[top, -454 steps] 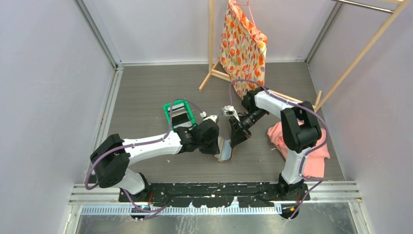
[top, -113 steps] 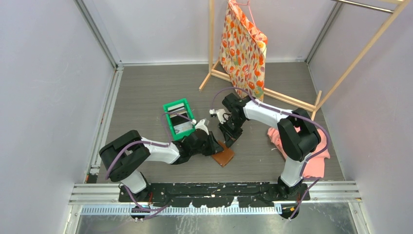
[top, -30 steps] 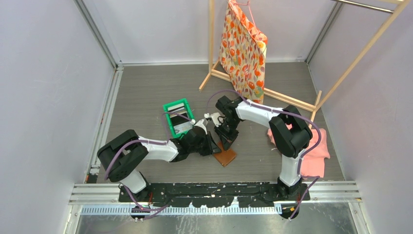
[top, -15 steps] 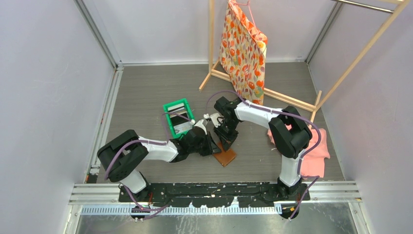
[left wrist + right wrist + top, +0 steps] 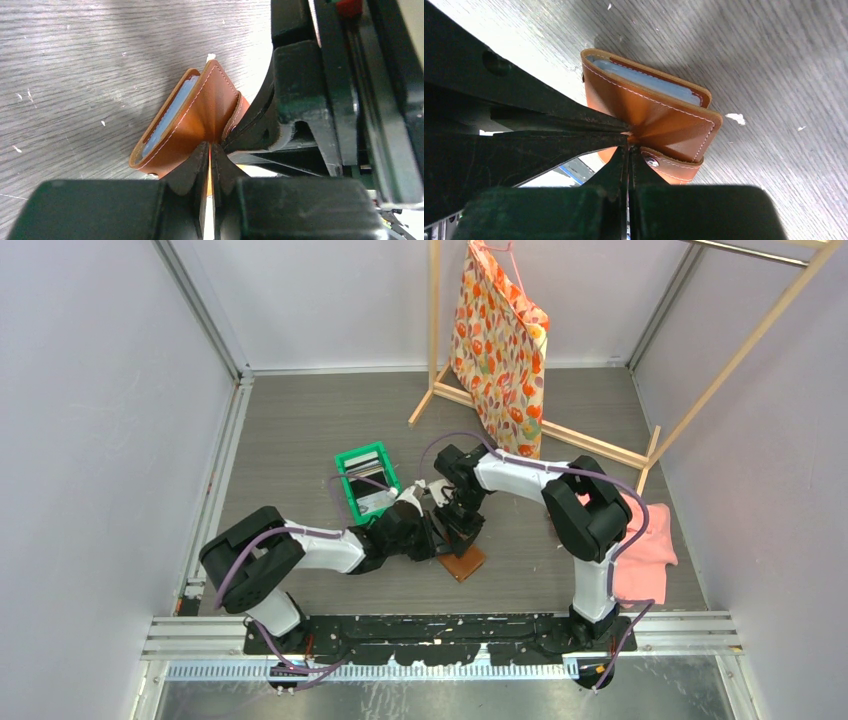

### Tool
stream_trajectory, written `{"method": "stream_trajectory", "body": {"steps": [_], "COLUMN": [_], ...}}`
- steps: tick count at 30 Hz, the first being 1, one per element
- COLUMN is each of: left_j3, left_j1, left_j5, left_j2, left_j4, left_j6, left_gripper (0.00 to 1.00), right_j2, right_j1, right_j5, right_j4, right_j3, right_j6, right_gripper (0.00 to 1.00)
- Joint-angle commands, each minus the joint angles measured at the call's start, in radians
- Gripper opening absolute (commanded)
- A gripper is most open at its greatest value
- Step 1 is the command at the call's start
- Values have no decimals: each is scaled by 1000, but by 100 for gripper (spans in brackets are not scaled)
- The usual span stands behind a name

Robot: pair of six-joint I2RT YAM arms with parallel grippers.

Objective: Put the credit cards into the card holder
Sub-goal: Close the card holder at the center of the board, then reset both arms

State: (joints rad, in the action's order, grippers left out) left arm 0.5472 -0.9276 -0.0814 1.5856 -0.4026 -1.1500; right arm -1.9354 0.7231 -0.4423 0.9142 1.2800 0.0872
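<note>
**Left gripper** [image 5: 210, 150]: the jaws are closed on a fold of the holder [image 5: 192, 117], and a sliver of brown leather shows between them.

**Right gripper** [image 5: 628, 145]: the jaws are fully together, with the tips at the same puckered spot on the cover. You cannot tell whether they pinch any leather.

**Holder:** it lies folded on the table [image 5: 300, 420] between the two grippers. Only a strip of blue lining shows at its open side, and its slots are hidden. The snap tab [image 5: 651, 161] shows just beside the right tips. From above, both grippers cover much of the holder, so you see only its near corner.

**Beyond the holder:**
- The green bin [image 5: 359, 450] holds the cards [image 5: 372, 502]. The left arm's cable partly crosses them, and their number is unclear.
- A pink cloth [image 5: 645, 550] lies to the right, half behind the right arm.
- Farthest back, a floral bag [image 5: 500, 330] hangs on a wooden rack [image 5: 435, 320] that is cut off at the top.

**Change from earlier:** fifteen seconds ago the holder was spread open between the grippers, its pale lining facing up. A second ago the right gripper sat a little farther back from the left.
</note>
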Motion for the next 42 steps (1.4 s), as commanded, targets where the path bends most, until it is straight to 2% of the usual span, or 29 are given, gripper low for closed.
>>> {"method": "stream_trajectory", "body": {"steps": [1,3,7,12,15,20,22,23,25,26,28,29,32,35,39,42], "left_j3": [-18,-20,-15,16,44,89,117,130,164,181,223,249,348,472,630,676], "left_j1": [-4,-5,-2,12,13,17,20,22,25,27,30,31,33,33,33,33], "left_j5": [41,38,20,4,30,41,47,48,52,60,73,74,142,176,207,213], "left_j2": [19,11,-24,-167,-286,-512,-627,-671,-759,-798,-863,-891,-938,-943,-927,-937], "left_j4": [84,84,95,192,294,461,552,578,653,683,734,757,835,936,1090,1145], "left_j6": [60,66,97,190,262,416,493,525,586,612,652,671,715,750,770,773], "left_gripper": [10,11,16,26,42,49,55,59,72,80,96,99,100,100,100,100], "right_j2": [-76,-47,60,198,315,552,672,737,857,911,951,950,949,1002,1024,1031], "right_j1": [58,41,12,-57,-126,-274,-366,-411,-492,-533,-612,-643,-700,-703,-707,-710], "right_j5": [15,-40,-159,-229,-230,-176,-152,-143,-133,-144,-199,-236,-291,-185,-144,-133], "right_j4": [-31,-6,87,195,209,156,103,74,15,-13,10,38,80,7,37,31], "right_j3": [-42,-16,33,49,29,-28,-64,-83,-120,-132,-102,-58,34,79,179,215], "right_j6": [46,73,208,349,389,412,409,413,404,375,323,299,163,-7,-62,-126], "right_gripper": [1,12,43,49,52,54,59,65,93,99,100,100,100,100,100,100]}}
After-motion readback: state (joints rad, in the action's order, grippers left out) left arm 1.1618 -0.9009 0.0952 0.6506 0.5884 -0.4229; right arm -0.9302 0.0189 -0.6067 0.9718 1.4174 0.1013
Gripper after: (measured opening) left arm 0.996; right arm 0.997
